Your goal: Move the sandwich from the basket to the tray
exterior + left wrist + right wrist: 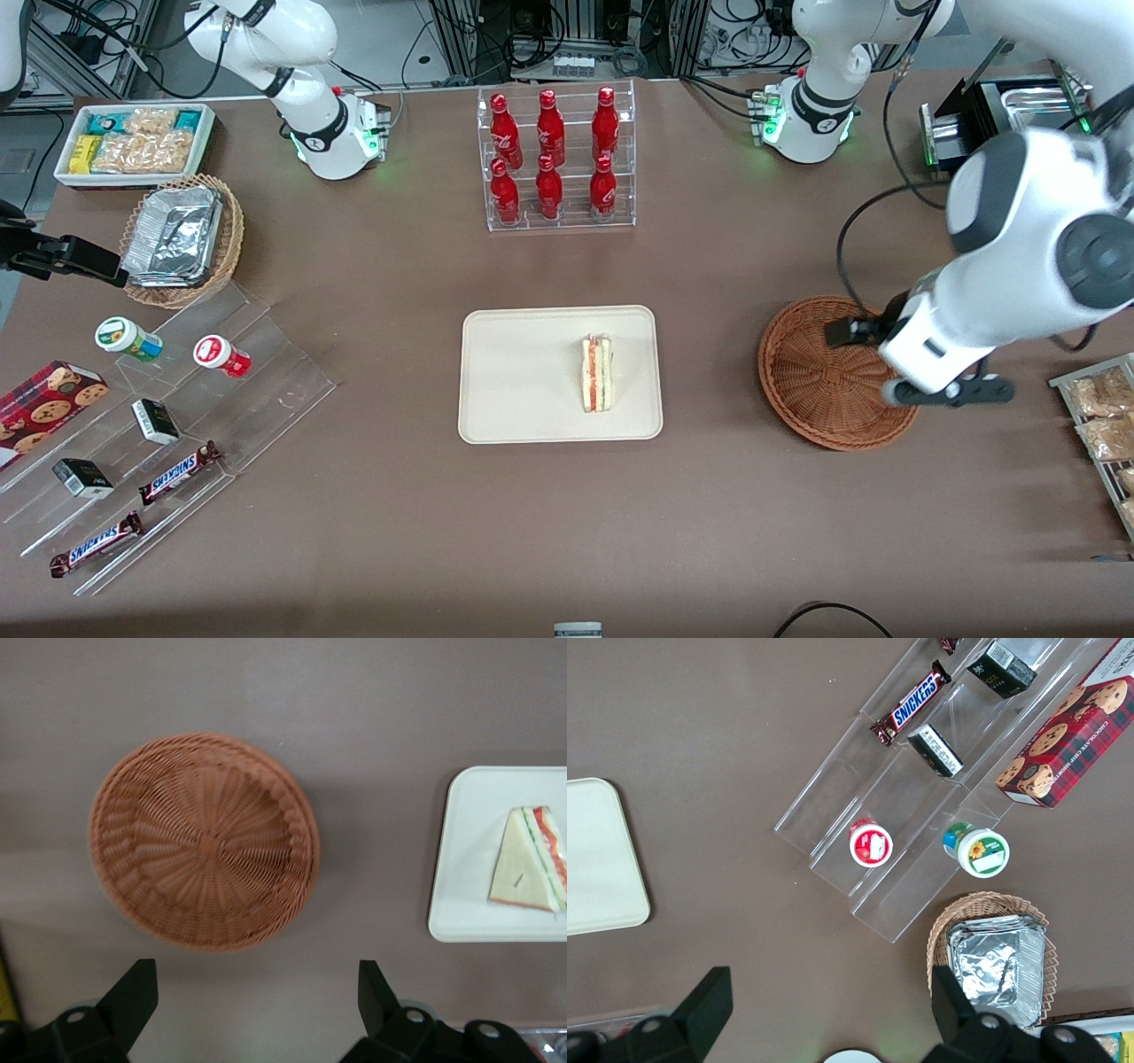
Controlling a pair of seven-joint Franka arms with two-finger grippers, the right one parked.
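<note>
1. Cream-beige tray (496,372) is the landmark, lying at mid-bench in the front view. The sandwich (597,373) lies on it, in the half toward the working arm's end of the bench, its layered cut edge running from nearer the camera to farther from it. The reddish-brown wicker basket (819,372) lies well apart from the tray toward the working arm's end, and nothing shows in it. The gripper (946,391) hangs above the basket. A rack of red bottles (554,159) stands farther from the camera than the tray.

2. Left wrist view. The basket (204,842) lies empty below the camera, with bare brown bench (372,709) between it and the tray (461,859). The sandwich (530,861) lies flat on the tray with its red and green layers along the edge turned away from the basket. The gripper (257,1001) has its jaws spread wide and holds nothing; both dark fingertips (133,992) are clear of the basket. From the jaws the sandwich lies sideways, past the basket, well apart. By these positions the transfer appears complete, so only a retreat would remain.

3. Right wrist view. Only one end of the tray (602,859) shows; neither sandwich nor working gripper is visible here.
</note>
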